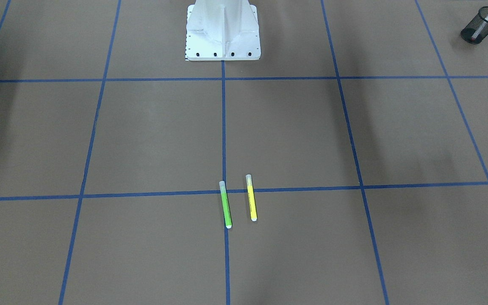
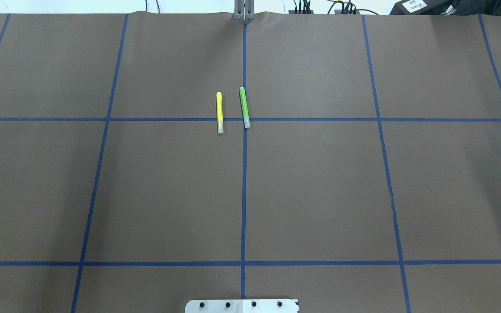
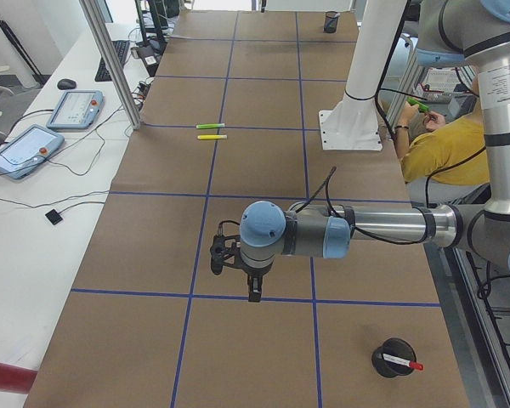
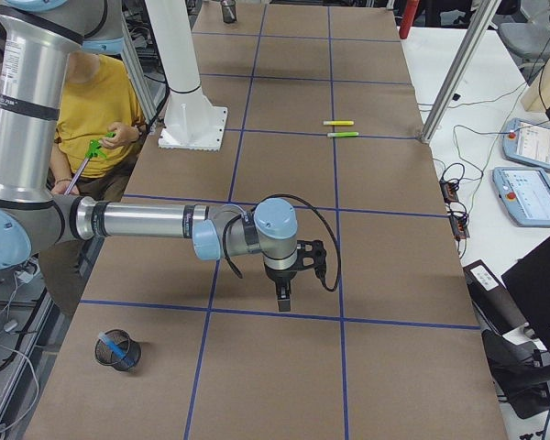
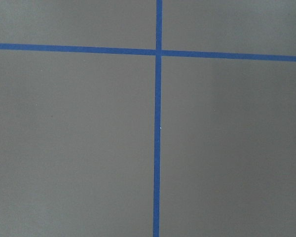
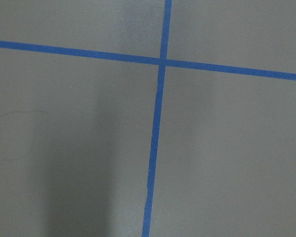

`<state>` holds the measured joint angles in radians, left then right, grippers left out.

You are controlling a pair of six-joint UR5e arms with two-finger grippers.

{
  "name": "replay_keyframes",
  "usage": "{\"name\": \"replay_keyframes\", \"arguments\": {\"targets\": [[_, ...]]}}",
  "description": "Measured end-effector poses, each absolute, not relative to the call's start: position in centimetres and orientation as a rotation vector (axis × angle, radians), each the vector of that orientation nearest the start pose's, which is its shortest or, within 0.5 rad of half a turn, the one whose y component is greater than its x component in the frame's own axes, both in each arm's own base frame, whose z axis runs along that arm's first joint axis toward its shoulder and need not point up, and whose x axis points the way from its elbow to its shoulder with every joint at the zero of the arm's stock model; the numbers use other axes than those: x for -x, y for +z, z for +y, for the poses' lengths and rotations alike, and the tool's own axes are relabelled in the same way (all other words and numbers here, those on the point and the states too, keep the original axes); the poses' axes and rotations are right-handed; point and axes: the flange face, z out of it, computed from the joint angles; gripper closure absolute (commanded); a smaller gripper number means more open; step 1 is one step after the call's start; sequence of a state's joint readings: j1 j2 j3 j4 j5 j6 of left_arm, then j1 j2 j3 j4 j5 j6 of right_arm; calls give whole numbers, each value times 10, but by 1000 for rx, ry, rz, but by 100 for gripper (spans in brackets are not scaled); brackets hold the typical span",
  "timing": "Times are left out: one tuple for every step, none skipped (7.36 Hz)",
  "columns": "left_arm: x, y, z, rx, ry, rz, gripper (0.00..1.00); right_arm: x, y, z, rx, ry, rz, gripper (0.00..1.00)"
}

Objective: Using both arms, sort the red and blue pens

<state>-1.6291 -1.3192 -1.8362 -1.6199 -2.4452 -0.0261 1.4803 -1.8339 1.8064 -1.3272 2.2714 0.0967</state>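
Left gripper [image 3: 253,294], black and two-fingered, pointing down just above a blue tape line in the lower middle of the left-end view. Seen only from the side, so cannot tell how its jaws stand. Same for the right gripper [image 4: 284,299], lower middle of the right-end view: tip down over tape, jaw gap unreadable. Beneath both wrist cameras, only brown paper table cover [image 2: 320,195] and crossing blue tape.

Further out, a white-barrelled pen with red cap [image 3: 404,363] inside a black mesh cup [image 3: 378,357], lower right of the left-end view, well apart from the left gripper. Likewise a blue-barrelled pen [image 4: 119,348] in a second black mesh cup [image 4: 105,359], lower left of the right-end view, well apart from the right gripper.

Mid-table, a green marker [image 1: 225,205] and a yellow marker [image 1: 251,198] side by side, near each other across a tape line. Beyond, a white pedestal base [image 1: 223,29], a seated person in a yellow shirt [image 3: 438,144], and grey handheld screens [image 3: 21,151] on a white bench.
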Motion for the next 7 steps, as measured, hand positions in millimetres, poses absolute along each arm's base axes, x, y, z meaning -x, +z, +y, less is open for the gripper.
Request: {"name": "replay_keyframes", "arguments": {"targets": [[80,626,-386,-73,-51,873,0,-34,641,-393,-168,-80,-717,0],[80,626,-386,-73,-51,873,0,-34,643,-390,-184,-85,-718,0],[80,626,-386,-73,-51,873,0,-34,642,-390,-194,-88,-718,0],[80,627,-386,-73,-51,873,0,-34,641,-391,-201,-90,-718,0],[80,628,-386,-73,-51,873,0,-34,642,-392,-200,-90,-717,0],[79,628,-386,-75,-50,873,0,-34,644,-391,-197,-88,-715,0],[79,629,-386,-75,-49,873,0,-34,645,-392,-195,-86,-715,0]]}}
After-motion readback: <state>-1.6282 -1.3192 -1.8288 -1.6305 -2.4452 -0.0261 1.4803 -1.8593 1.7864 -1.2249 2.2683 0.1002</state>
